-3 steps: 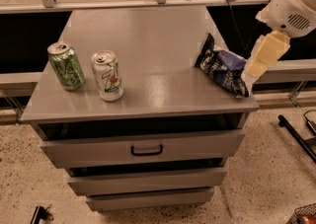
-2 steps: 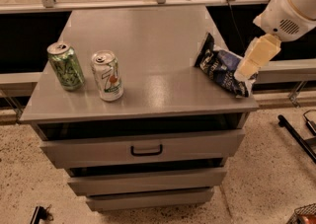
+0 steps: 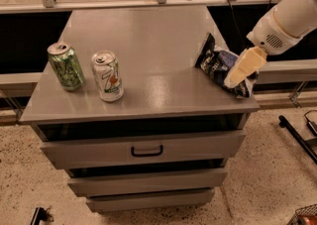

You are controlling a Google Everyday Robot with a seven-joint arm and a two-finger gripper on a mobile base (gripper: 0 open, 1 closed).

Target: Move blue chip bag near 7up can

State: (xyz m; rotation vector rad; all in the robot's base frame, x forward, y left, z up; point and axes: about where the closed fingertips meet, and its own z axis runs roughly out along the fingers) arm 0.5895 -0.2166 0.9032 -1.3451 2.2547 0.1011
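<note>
The blue chip bag (image 3: 216,62), dark blue crumpled foil with white lettering, lies at the right edge of the grey cabinet top (image 3: 148,35). The 7up can (image 3: 107,76), white with a green "7" and a red dot, stands upright at the front left. My gripper (image 3: 237,76) comes in from the upper right on a white arm, its cream-coloured fingers (image 3: 244,66) lying over the right end of the bag.
An all-green patterned can (image 3: 66,66) stands left of the 7up can. The cabinet has a handled drawer (image 3: 146,150) below the top. A dark pole (image 3: 297,137) lies on the speckled floor at the right. Rails run behind the cabinet.
The gripper has moved left and a little down, from beside the bag's right end to over it. The bag and both cans have not moved.
</note>
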